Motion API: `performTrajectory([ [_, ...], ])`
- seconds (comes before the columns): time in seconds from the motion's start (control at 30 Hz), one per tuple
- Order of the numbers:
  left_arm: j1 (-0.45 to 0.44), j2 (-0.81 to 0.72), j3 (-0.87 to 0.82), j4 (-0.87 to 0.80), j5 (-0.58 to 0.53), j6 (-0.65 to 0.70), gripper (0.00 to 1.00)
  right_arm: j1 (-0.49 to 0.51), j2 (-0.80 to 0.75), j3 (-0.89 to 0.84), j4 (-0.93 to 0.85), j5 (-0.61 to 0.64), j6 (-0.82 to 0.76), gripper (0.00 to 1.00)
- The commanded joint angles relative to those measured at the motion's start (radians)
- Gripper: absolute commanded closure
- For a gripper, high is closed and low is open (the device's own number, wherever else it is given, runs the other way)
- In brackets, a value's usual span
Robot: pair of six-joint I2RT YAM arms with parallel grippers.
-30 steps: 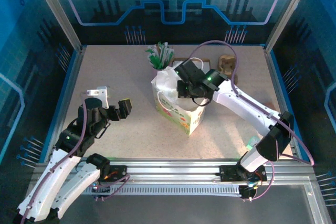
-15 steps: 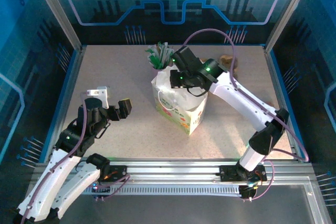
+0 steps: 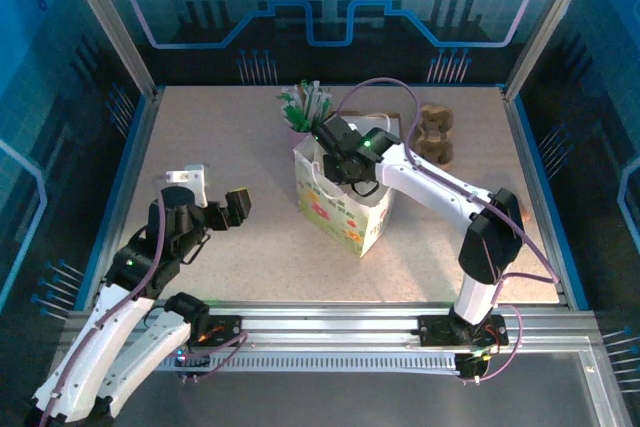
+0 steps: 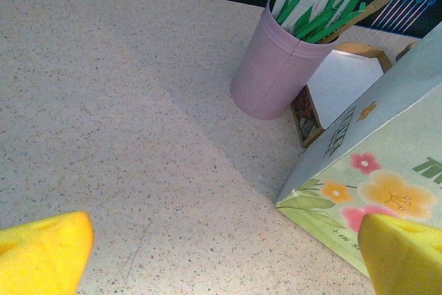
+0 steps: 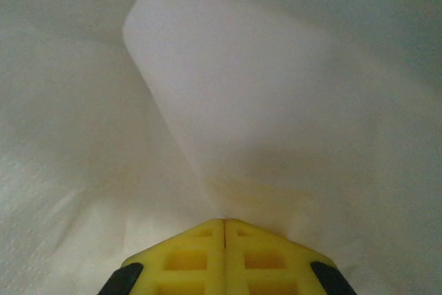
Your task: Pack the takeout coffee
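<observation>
Two grippers differing: right gripper (image 5: 224, 224), pinched shut on white paper, is sitting inside the bag (image 3: 345, 222), nearer the packing spot; left gripper (image 3: 215, 190) is hovering agape, well left

Right fingers (image 5: 179, 260) deeper in bag (image 3: 342, 215) (now together)

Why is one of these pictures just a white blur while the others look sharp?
Right wrist view: the lens sits close against white paper folds, soft and dim, the shut right gripper sharper. Left wrist view: crisp, the pink tapered cup shadowing the speckled table. Top external view: sharp, bluish edges.
</observation>
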Motion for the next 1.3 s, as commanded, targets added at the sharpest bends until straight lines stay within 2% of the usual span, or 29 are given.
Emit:
performTrajectory([
  [0.0, -0.003, -0.001, 0.029, -0.01, 0.018, 0.007, 0.01, 0.003, -0.005, 0.0, -0.012, -0.037, 0.024, 1.0],
  [0.2, -0.003, -0.002, 0.029, -0.011, 0.017, 0.006, 0.01, 0.025, -0.099, 0.164, -0.082, -0.139, -0.027, 1.0],
  [0.37, -0.003, -0.002, 0.03, -0.013, 0.017, 0.007, 0.01, 0.031, -0.115, 0.374, -0.221, -0.101, -0.089, 0.83],
  [0.5, -0.003, -0.003, 0.03, -0.016, 0.012, 0.007, 0.01, 0.023, -0.131, 0.506, -0.311, -0.041, -0.141, 0.6],
  [0.63, -0.003, -0.003, 0.036, -0.023, 0.003, -0.007, 0.01, -0.015, -0.214, 0.526, -0.333, 0.048, -0.187, 0.27],
  [0.77, -0.003, 0.013, 0.047, -0.028, -0.003, -0.018, 0.01, -0.075, -0.371, 0.37, -0.252, 0.071, -0.197, 0.02],
  [0.8, -0.003, 0.023, 0.055, -0.032, -0.014, -0.023, 0.01, -0.099, -0.422, 0.311, -0.213, 0.073, -0.191, 0.0],
  [0.93, -0.002, 0.073, 0.088, -0.053, -0.096, -0.039, 0.01, -0.257, -0.637, -0.002, -0.047, 0.076, -0.169, 0.0],
  [1.1, -0.002, 0.154, 0.119, -0.076, -0.162, -0.077, 0.01, -0.441, -0.803, -0.356, 0.151, 0.06, -0.191, 0.0],
  [1.2, 0.0, 0.205, 0.124, -0.077, -0.195, -0.113, 0.01, -0.499, -0.91, -0.6, 0.389, 0.066, -0.272, 0.0],
  [1.27, 0.003, 0.226, 0.112, -0.061, -0.208, -0.121, 0.01, -0.504, -0.987, -0.794, 0.589, 0.152, -0.324, 0.0],
])
